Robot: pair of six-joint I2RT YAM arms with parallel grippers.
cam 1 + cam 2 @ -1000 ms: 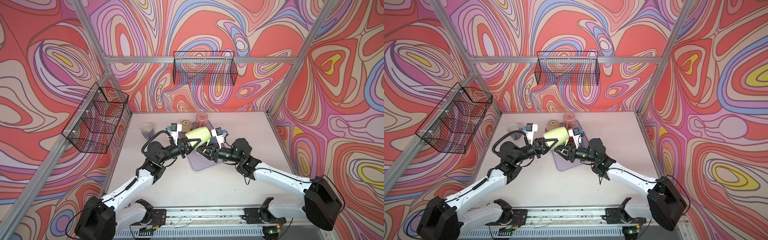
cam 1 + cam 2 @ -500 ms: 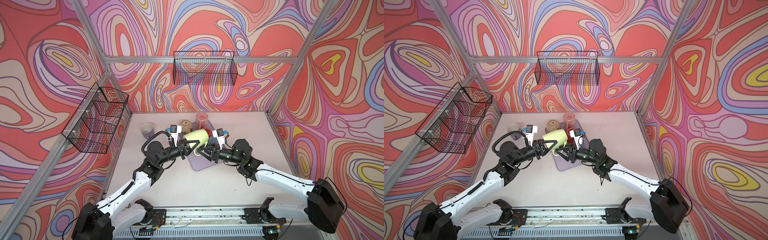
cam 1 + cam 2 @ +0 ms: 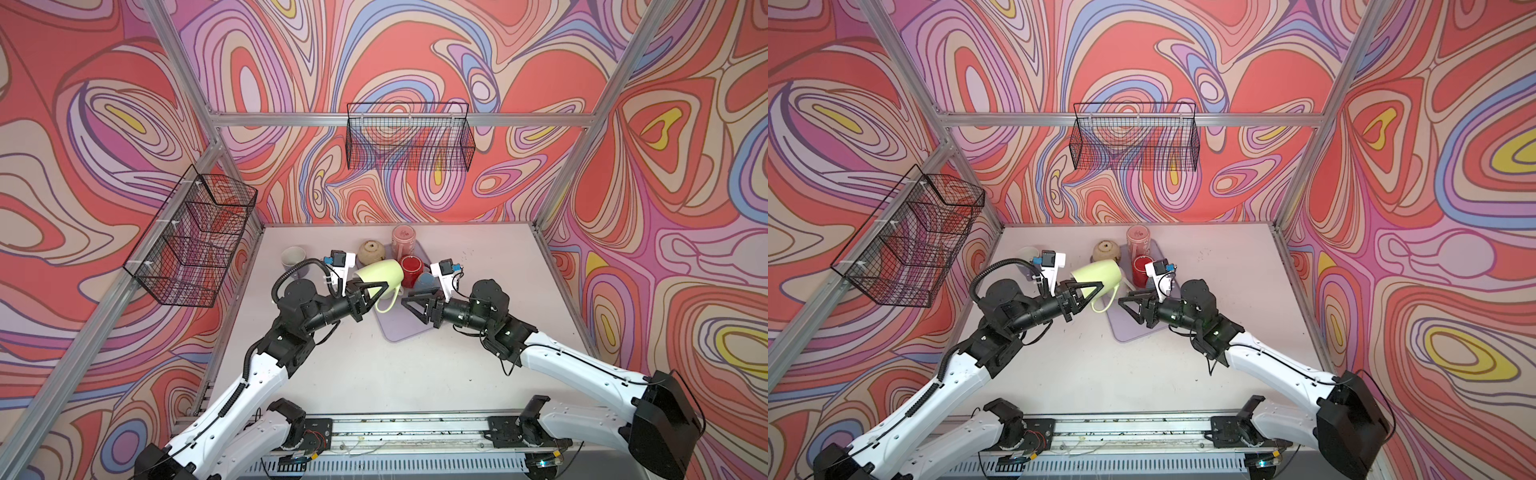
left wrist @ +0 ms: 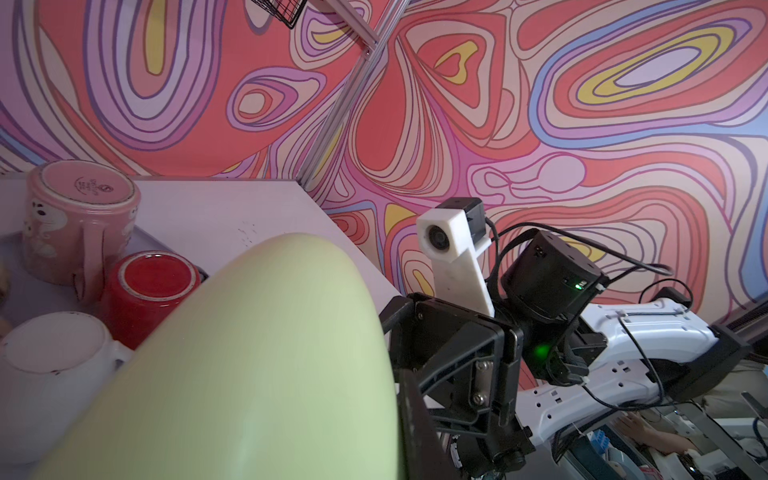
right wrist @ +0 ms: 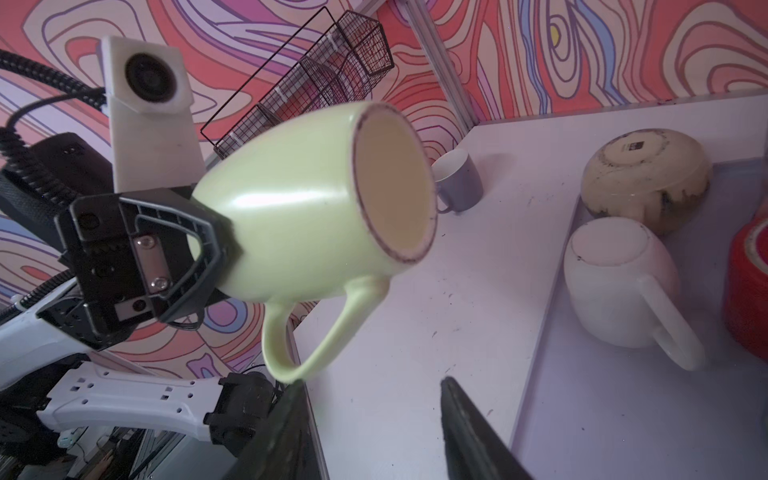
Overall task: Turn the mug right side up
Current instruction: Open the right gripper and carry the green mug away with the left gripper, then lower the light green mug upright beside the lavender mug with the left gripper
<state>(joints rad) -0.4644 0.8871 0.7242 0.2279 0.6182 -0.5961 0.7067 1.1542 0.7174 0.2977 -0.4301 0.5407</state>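
Left hand (image 3: 380,291) clamped on one end of the green mug (image 3: 380,272), sideways mid-air at frame centre, right hand (image 3: 405,300) spread and empty beside it, so roll that wrist slowly till upright.

Swirling red, pink, lilac and yellow walls (image 3: 415,50) enclose a pale tabletop (image 3: 374,374), framed by aluminium rails (image 3: 291,119). A long wire basket (image 3: 409,137) hangs at the back, a compartmented wire basket (image 3: 195,237) on the left. Dark specks, perhaps dirt, dot the tabletop.

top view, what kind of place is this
Likely a robot lab test cell, not a kitchen: an aluminium frame with swirl-printed walls, wire baskets on them, and two robot arms at a tabletop.
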